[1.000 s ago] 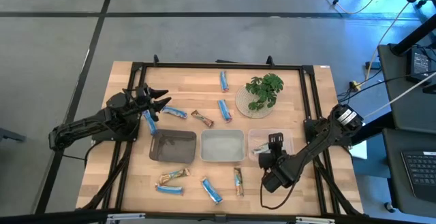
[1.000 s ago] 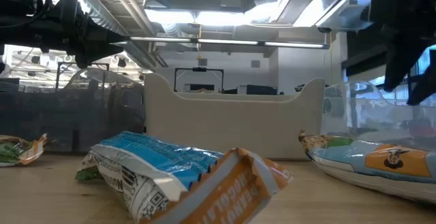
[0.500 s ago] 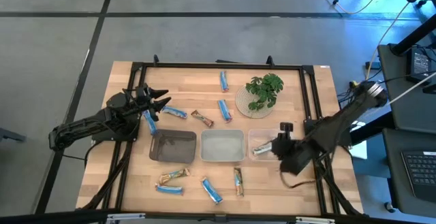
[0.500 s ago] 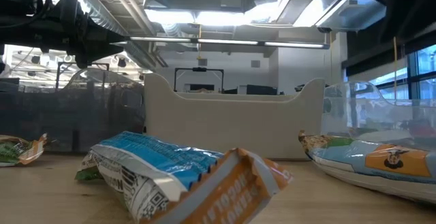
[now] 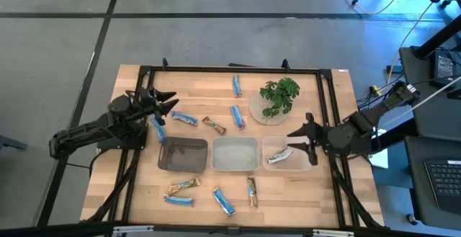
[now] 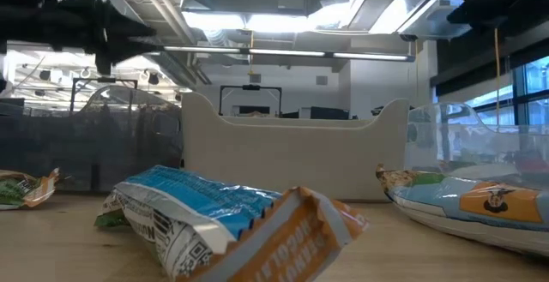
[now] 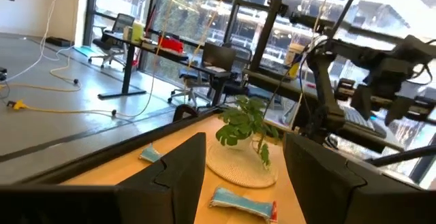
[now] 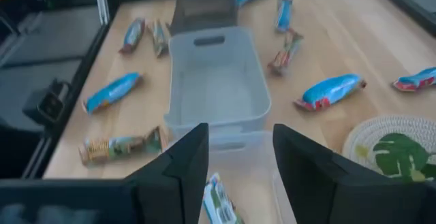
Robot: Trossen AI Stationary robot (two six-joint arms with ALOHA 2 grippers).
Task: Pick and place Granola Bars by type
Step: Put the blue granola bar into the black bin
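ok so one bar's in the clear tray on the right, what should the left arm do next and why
Probably lower the left gripper onto the blue bar just below it. Its jaws stand open and empty, and that bar lies loose on the wood beside the dark tray, which holds nothing yet. The right gripper, also open, hangs over the clear tray with its silvery-green bar.

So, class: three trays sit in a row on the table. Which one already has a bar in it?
The clear tray at the right end, by the right gripper. One silvery-green bar lies in it; the dark tray and the middle tray hold none.
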